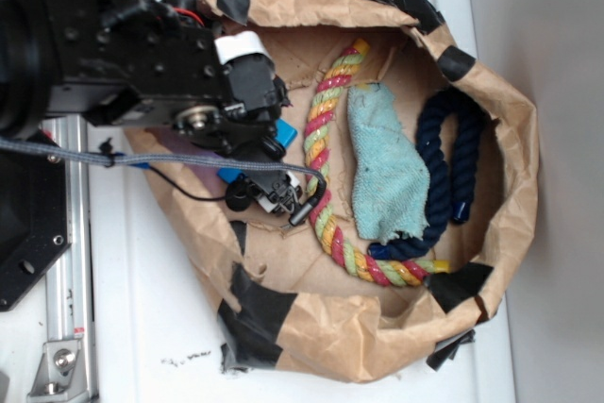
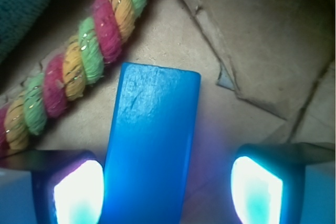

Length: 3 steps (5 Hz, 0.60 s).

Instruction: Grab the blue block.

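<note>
Where the brown paper bag (image 1: 377, 346) lies on the white surface (image 1: 160, 327) with its taped rim rolled down, it holds everything loose: one striped rope (image 1: 326, 153) in red, yellow and green, one dark navy rope (image 1: 444, 167), one pale teal cloth (image 1: 387, 172) between the two ropes, and one blue block (image 2: 152, 145). The block lies flat on the bag's floor just beside the striped rope, which runs past its far end. The black arm (image 1: 123, 54) reaches in from the left and covers most of the block from outside. From the wrist view the gripper (image 2: 168, 192) stands open, the block between its two fingers (image 2: 79, 192): close against the left one, with a clear gap to the right one.
</note>
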Motion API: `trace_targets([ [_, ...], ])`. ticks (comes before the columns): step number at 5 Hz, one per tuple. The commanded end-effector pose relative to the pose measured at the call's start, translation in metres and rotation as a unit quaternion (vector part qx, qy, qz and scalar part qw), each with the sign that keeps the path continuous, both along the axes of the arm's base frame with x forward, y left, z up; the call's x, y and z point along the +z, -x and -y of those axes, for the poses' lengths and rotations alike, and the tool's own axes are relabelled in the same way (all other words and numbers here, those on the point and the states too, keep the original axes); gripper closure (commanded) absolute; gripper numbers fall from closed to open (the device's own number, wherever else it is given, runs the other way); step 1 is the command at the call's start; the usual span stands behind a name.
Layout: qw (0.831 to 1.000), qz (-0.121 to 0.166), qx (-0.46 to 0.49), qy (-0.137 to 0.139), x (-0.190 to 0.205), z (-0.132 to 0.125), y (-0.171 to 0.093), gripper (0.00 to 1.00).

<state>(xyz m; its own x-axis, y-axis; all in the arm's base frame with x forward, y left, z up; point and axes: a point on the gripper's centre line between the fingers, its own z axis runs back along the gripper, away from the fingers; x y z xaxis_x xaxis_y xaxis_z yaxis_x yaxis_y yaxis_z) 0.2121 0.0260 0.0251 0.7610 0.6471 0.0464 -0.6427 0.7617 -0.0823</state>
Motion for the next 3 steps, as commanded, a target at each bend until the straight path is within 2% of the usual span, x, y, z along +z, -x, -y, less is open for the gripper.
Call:
trace_targets([
  [1, 1.0, -0.005, 0.002, 0.007, -0.017, 0.004, -0.019, 0.0],
  [2, 1.0, -0.022, -0.003, 0.008, -0.026, 0.017, -0.026, 0.0],
  [3, 1.0, -0.025, 0.002, 0.013, -0.027, 0.023, -0.025, 1.0],
])
